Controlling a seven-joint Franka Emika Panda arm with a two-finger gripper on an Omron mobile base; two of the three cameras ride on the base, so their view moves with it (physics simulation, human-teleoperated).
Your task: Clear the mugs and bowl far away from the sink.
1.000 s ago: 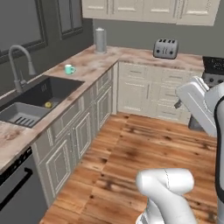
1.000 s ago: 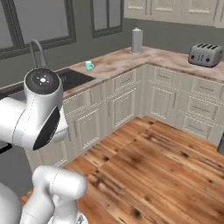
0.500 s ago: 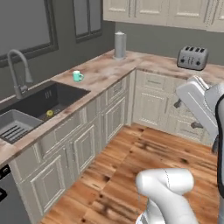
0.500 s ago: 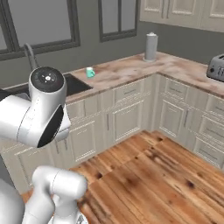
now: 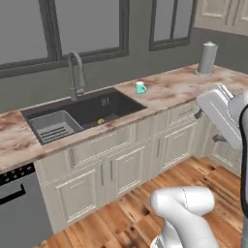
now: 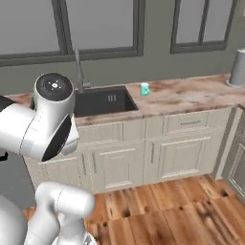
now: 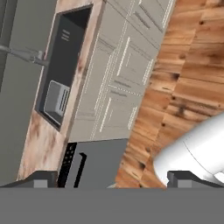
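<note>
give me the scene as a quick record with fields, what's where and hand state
teal mug: small teal mug with white inside, upright on the marbled countertop, right of the sink
yellow item: small yellow thing low in the basin, too small to identify
sink: dark grey recessed sink, ribbed grey rack in its left part, curved grey faucet behind
hand: hand open, holding nothing, over the wooden floor

We see a small teal mug (image 5: 140,87) upright on the marble counter just right of the dark recessed sink (image 5: 82,114), where something small and yellow (image 5: 100,121) lies inside.
</note>
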